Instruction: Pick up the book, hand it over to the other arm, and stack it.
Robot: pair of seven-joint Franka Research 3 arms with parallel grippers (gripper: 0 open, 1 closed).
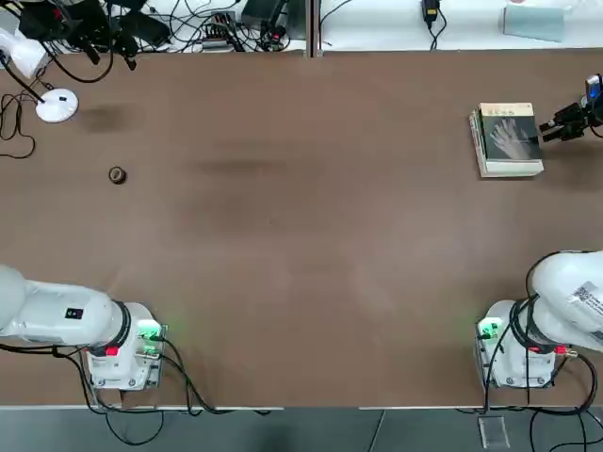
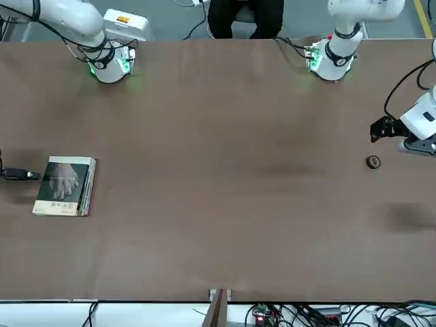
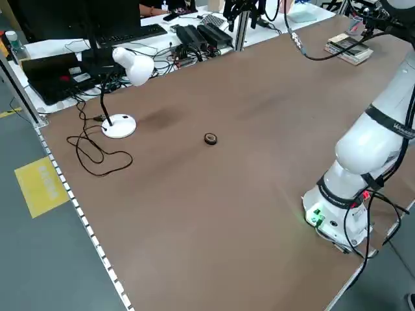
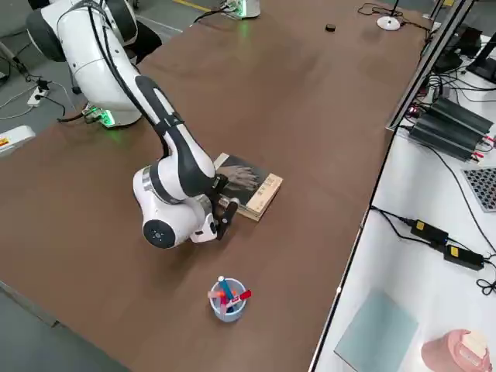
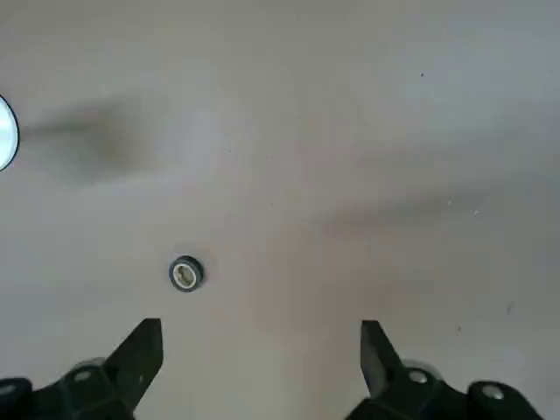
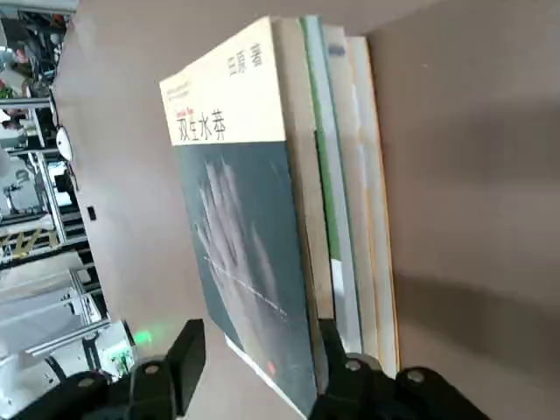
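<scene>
Top view: book [image 1: 510, 135] lies on the thicker book [image 1: 507, 166], right gripper [image 1: 556, 127] at its edge. Right wrist view alone shows fingers [image 6: 185, 350] straddling book's end, not clamped. Left gripper [image 5: 261, 354] released above table [image 5: 350, 131]

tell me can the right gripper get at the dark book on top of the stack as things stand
Probably yes. The right gripper is already at the edge of the book, its fingers straddling the cover's corner with a gap either side. Nothing lies between them; the book sits topmost on the stack.
</scene>
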